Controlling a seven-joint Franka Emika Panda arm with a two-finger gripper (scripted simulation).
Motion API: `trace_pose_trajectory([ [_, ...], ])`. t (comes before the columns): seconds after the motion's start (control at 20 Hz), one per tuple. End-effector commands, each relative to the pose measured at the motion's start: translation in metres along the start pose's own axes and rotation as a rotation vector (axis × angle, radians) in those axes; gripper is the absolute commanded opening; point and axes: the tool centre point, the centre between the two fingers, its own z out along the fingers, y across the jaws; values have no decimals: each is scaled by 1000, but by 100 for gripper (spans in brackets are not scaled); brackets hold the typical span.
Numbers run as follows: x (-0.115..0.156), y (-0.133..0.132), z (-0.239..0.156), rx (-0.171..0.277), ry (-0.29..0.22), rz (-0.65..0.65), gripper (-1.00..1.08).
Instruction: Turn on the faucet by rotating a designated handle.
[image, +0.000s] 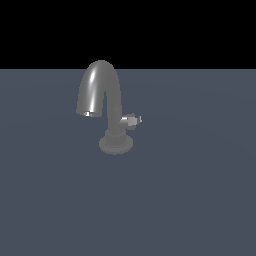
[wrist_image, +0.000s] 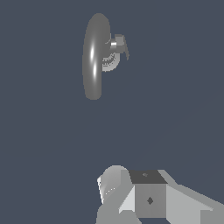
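Wrist view, claw (wrist_image: 131, 199) cropped, opening unclear, faucet (wrist_image: 93, 57) partly hiding its base

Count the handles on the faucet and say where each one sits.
1. The handle sticks sideways from the stem of the faucet, just above its base, toward the exterior view's right. Another behind the stem could be hidden.

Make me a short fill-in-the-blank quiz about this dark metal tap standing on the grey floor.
1. In the exterior view, the dark grey glossy metal faucet has a spout shaped like an ____.
2. The small grey knob handle sticks out toward the exterior view's ____.
3. The faucet's round ringed base rests on the flat blue-grey ____.

Missing words: arch; right; floor
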Motion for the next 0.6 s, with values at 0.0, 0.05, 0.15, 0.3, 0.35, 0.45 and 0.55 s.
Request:
trace_pose_trajectory([
  [0.0,0,0,0,0,0,0,-100],
  [0.05,0,0,0,0,0,0,-100],
  [0.15,1,0,0,2,-4,3,-100],
  [0.3,4,-2,0,7,-14,13,-100],
  [0.35,6,-2,0,10,-19,18,-100],
  [0.45,9,-3,0,16,-32,30,-100],
  [0.55,14,-5,0,24,-48,45,-100],
])
